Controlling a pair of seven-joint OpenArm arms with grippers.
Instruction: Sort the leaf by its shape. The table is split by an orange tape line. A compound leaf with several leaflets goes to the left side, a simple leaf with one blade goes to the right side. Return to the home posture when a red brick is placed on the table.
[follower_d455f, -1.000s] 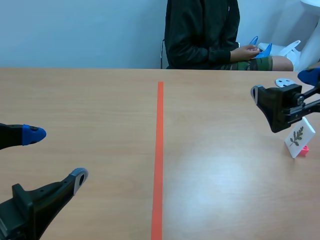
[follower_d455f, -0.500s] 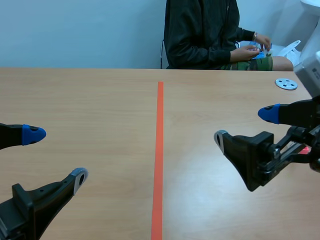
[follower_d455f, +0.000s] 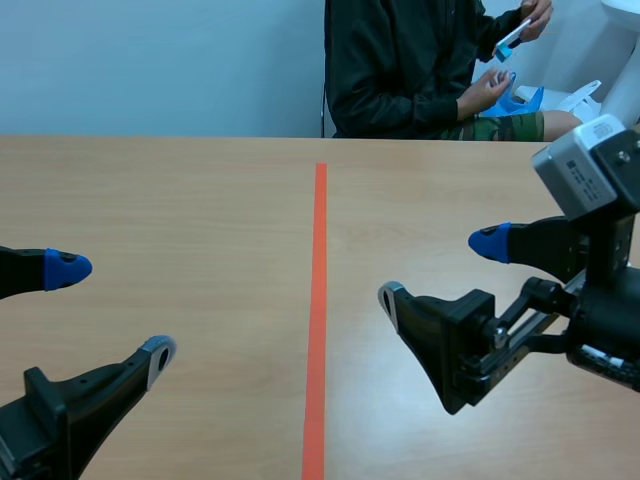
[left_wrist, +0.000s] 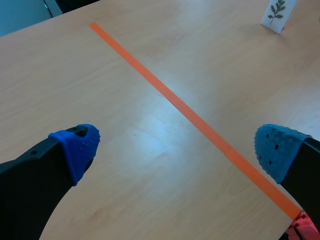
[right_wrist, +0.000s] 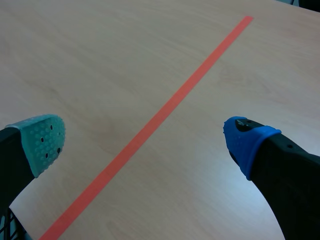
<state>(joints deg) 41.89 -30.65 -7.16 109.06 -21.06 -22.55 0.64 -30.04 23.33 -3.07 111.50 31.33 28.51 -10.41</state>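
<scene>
Across the orange tape line (left_wrist: 190, 112) from the left gripper (left_wrist: 175, 150), a white leaf card (left_wrist: 275, 15) printed with a many-leafleted sprig stands upright on the table (left_wrist: 125, 75). Only the left wrist view catches it (in the scene view the right arm crosses that side). The right gripper (follower_d455f: 440, 270) hangs low just right of the line, and both grippers gape wide, holding nothing.

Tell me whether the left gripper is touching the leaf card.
Apart. Left wrist view: leaf card far ahead of the left gripper, bare table between.

No readable text; only a leaf picture on card (left_wrist: 277, 15)
</scene>
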